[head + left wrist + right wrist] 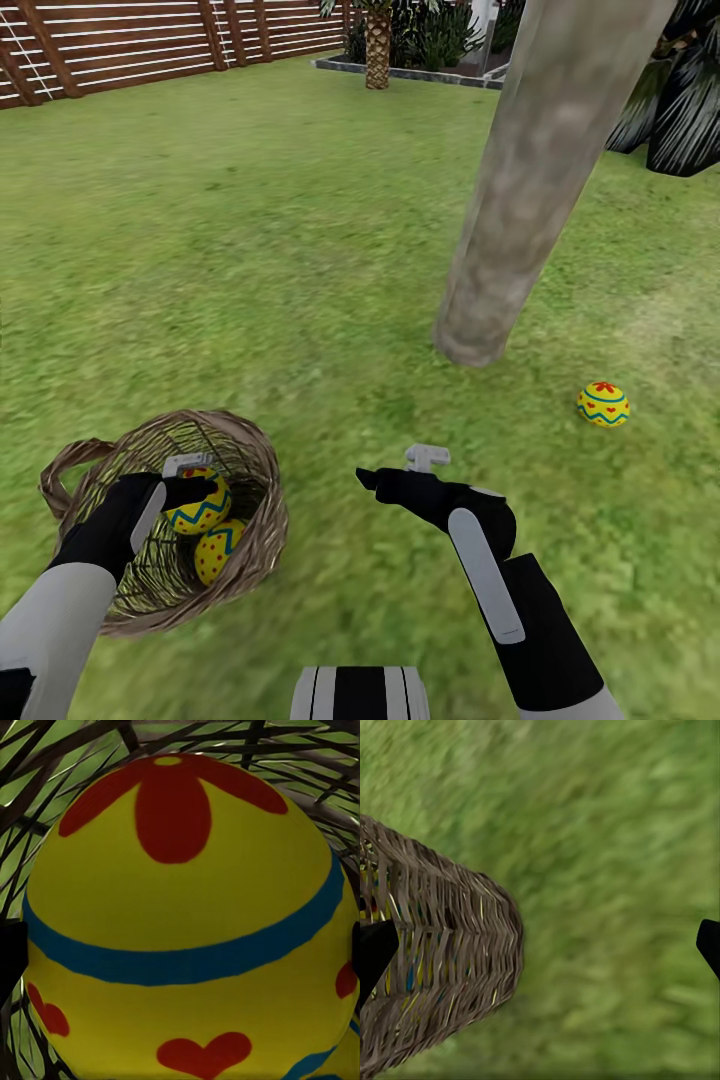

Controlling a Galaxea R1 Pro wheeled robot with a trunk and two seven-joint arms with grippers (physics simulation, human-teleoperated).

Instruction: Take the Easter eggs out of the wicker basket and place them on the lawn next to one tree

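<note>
Left tool (190,490) inside basket (255,480) at upper egg (200,508); grip hard to tell. Second egg (217,548) half hidden below. Third egg (603,404) on lawn (250,250) near tree (520,220). Right tool (395,470) wide, empty.

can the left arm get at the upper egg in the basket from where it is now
Probably yes: the left end effector is already inside the wicker basket right at the upper egg, which looms close in its wrist view, nothing between.
</note>
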